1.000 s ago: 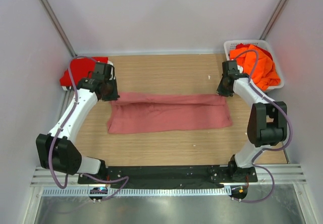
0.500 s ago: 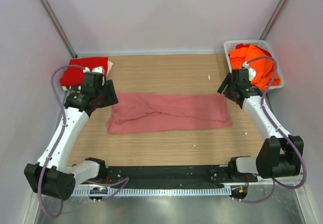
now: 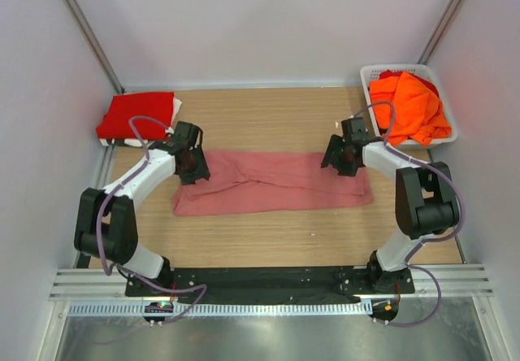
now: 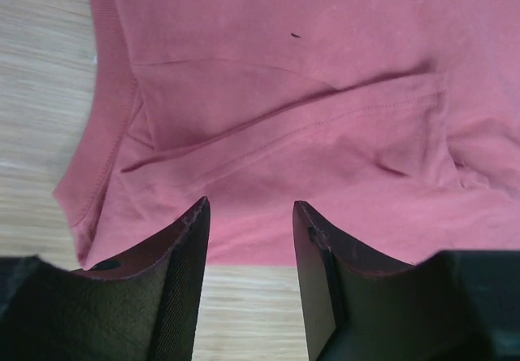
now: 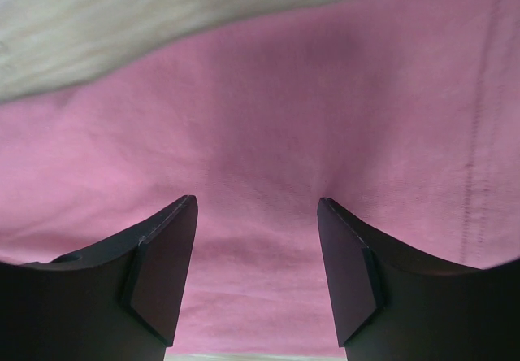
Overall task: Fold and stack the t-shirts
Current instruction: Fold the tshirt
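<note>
Pink tee lies folded lengthwise — red tee folded, orange tees heaped.

Left gripper, left of centre, and right gripper, right of centre: both tilted downward, fingers parted. Each arm folds at the elbow near its side edge, forearm reaching inward toward mid-frame.

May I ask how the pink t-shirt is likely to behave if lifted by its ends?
The pink t-shirt lies flat with soft creases, so it is probably floppy and would sag in the middle. It looks thin, so likely light. Pushed on the wooden table, it would probably bunch up.
</note>
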{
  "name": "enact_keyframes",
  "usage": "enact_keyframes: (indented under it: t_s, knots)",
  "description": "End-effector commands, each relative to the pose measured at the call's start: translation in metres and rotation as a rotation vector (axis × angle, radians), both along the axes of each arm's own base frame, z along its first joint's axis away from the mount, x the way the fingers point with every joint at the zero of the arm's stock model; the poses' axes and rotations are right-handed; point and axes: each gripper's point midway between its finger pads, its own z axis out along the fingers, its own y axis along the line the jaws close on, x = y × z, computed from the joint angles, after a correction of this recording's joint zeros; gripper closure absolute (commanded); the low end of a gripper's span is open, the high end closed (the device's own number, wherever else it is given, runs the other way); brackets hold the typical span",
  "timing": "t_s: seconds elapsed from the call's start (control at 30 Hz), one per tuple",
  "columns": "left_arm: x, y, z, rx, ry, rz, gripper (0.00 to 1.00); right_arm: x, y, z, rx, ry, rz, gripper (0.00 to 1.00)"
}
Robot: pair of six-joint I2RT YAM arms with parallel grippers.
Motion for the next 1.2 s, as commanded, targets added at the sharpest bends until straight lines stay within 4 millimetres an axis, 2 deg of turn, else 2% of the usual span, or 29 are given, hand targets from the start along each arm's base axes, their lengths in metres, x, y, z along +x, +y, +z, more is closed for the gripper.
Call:
enact_keyframes:
  t_s: [0.0, 0.07, 0.13, 0.17, 0.23, 0.27, 0.33, 0.37, 0.4, 0.43, 0.47, 0.5, 0.53, 0.57, 0.6, 0.63, 0.67, 0.7, 0.73, 0.77, 0.8, 0.83, 0.87, 0.93, 0.97, 1.03, 1.07, 1.1, 1.17]
  knots:
    - [0.019, -0.003, -0.021, 0.019, -0.006, 0.049, 0.55, -0.007, 0.014, -0.022, 0.019, 0.04, 0.031, 0.33]
    - [0.023, -0.005, -0.042, 0.035, 0.04, 0.05, 0.55, -0.022, 0.022, -0.038, 0.02, 0.09, 0.05, 0.33]
    - [0.035, -0.005, -0.049, 0.053, 0.046, 0.053, 0.57, -0.034, 0.028, -0.048, 0.024, 0.116, 0.064, 0.32]
    - [0.035, -0.005, -0.067, 0.073, 0.096, 0.049, 0.57, -0.049, 0.029, -0.057, 0.029, 0.147, 0.067, 0.32]
    - [0.051, -0.008, -0.07, 0.087, 0.102, 0.039, 0.59, -0.064, 0.047, -0.055, 0.073, 0.148, 0.096, 0.32]
    - [0.058, -0.008, -0.073, 0.098, 0.107, 0.037, 0.59, -0.082, 0.051, -0.062, 0.079, 0.177, 0.108, 0.32]
    - [0.08, -0.01, -0.077, 0.126, 0.119, 0.034, 0.6, -0.112, 0.075, -0.061, 0.112, 0.194, 0.16, 0.33]
    - [0.106, -0.018, -0.062, 0.113, 0.068, 0.036, 0.6, -0.123, 0.084, -0.061, 0.121, 0.201, 0.178, 0.32]
    - [0.113, -0.02, -0.074, 0.12, 0.096, 0.032, 0.6, -0.135, 0.094, -0.06, 0.131, 0.203, 0.193, 0.32]
    - [0.123, -0.024, -0.071, 0.118, 0.093, 0.033, 0.6, -0.16, 0.122, -0.057, 0.154, 0.217, 0.24, 0.32]
    - [0.156, -0.037, -0.05, 0.088, 0.019, 0.028, 0.59, -0.178, 0.135, -0.053, 0.182, 0.214, 0.26, 0.32]
    - [0.17, -0.048, -0.044, 0.076, -0.001, 0.009, 0.59, -0.193, 0.157, -0.048, 0.217, 0.202, 0.312, 0.32]
    - [0.174, -0.055, -0.068, 0.087, 0.054, -0.024, 0.59, -0.225, 0.187, -0.042, 0.253, 0.227, 0.389, 0.32]
    - [0.184, -0.077, -0.065, 0.026, 0.055, -0.084, 0.59, -0.232, 0.212, -0.027, 0.291, 0.201, 0.457, 0.31]
    - [0.22, -0.109, -0.021, -0.032, -0.073, -0.145, 0.58, -0.241, 0.22, -0.024, 0.27, 0.225, 0.493, 0.31]
    - [0.216, -0.12, -0.05, -0.01, 0.001, -0.214, 0.56, -0.236, 0.24, 0.0, 0.257, 0.147, 0.542, 0.29]
    - [0.245, -0.147, 0.009, -0.066, -0.152, -0.267, 0.54, -0.231, 0.24, 0.01, 0.229, 0.117, 0.542, 0.27]
    - [0.243, -0.166, 0.018, -0.067, -0.177, -0.314, 0.42, -0.229, 0.229, 0.014, 0.169, 0.117, 0.527, 0.26]
    - [0.242, -0.174, 0.032, -0.072, -0.204, -0.335, 0.35, -0.216, 0.233, 0.036, 0.164, 0.054, 0.516, 0.24]
    - [0.241, -0.178, 0.048, -0.086, -0.237, -0.349, 0.21, -0.207, 0.216, 0.049, 0.08, 0.005, 0.498, 0.23]
    - [0.238, -0.181, 0.058, -0.119, -0.25, -0.362, 0.13, -0.201, 0.212, 0.061, 0.052, -0.026, 0.491, 0.23]
    - [0.24, -0.183, 0.125, -0.159, -0.408, -0.362, 0.05, -0.192, 0.217, 0.086, 0.061, -0.077, 0.487, 0.22]
    - [0.23, -0.175, 0.104, -0.143, -0.357, -0.358, 0.0, -0.187, 0.208, 0.098, 0.025, -0.112, 0.487, 0.21]
    - [0.224, -0.165, 0.134, -0.141, -0.419, -0.349, 0.0, -0.177, 0.207, 0.121, 0.023, -0.172, 0.47, 0.2]
    - [0.215, -0.159, 0.161, -0.135, -0.458, -0.358, 0.0, -0.167, 0.202, 0.126, 0.003, -0.213, 0.448, 0.18]
    - [0.198, -0.144, 0.176, -0.094, -0.432, -0.345, 0.0, -0.153, 0.195, 0.124, -0.013, -0.23, 0.414, 0.16]
    - [0.187, -0.137, 0.199, -0.089, -0.455, -0.344, 0.0, -0.141, 0.198, 0.121, 0.006, -0.246, 0.402, 0.16]
    - [0.18, -0.125, 0.205, -0.045, -0.451, -0.32, 0.0, -0.125, 0.191, 0.117, 0.027, -0.228, 0.394, 0.16]
    - [0.146, -0.097, 0.217, 0.026, -0.419, -0.292, 0.0, -0.103, 0.191, 0.103, 0.046, -0.214, 0.378, 0.2]
